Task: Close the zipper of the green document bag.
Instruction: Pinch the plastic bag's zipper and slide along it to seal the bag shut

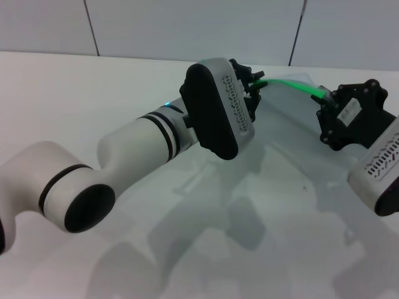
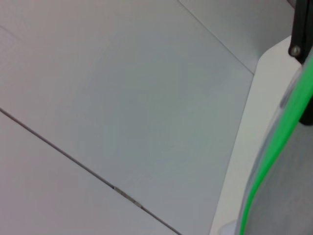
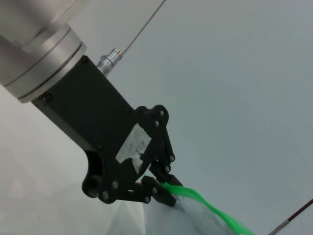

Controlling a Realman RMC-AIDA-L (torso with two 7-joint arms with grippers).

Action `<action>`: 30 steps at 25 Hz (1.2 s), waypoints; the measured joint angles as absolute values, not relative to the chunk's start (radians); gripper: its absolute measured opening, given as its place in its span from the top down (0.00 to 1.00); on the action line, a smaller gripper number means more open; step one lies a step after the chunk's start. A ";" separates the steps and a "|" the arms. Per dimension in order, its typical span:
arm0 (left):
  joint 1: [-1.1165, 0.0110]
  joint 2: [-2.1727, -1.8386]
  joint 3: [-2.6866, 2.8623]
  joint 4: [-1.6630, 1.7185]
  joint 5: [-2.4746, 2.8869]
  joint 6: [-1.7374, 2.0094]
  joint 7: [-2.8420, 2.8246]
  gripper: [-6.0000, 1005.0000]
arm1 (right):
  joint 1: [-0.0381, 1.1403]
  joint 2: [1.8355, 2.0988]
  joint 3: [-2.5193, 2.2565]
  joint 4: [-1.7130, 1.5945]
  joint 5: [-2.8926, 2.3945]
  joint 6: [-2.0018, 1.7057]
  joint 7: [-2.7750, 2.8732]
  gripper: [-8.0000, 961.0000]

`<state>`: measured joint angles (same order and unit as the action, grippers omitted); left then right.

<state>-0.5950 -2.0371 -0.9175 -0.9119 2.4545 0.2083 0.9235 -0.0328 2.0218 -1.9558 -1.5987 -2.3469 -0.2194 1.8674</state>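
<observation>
left claw (image 1: 254, 87) pinches zipper (image 1: 293, 85) at left end | right claw (image 1: 325, 99) grips its right end | green document bag (image 1: 283, 137) held up between the claws, slider hidden

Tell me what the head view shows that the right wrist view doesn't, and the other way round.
Only the head view shows both arms at once: the right gripper at one end of the zipper, and the white table under the green document bag.

Only the right wrist view shows the left gripper close up, its fingers pinched on the green strip.

Both show the left gripper holding the zipper, and the bag's clear plastic beneath it.
</observation>
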 joint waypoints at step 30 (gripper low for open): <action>-0.614 -2.034 -0.962 -0.801 2.428 0.229 0.885 0.91 | -0.104 2.022 -1.957 -1.713 -2.345 -0.219 1.865 0.94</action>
<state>-0.6142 -2.0339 -0.9620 -0.8010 2.4277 0.2290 0.8850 -0.1041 2.0217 -1.9567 -1.7130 -2.3454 -0.2194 1.8652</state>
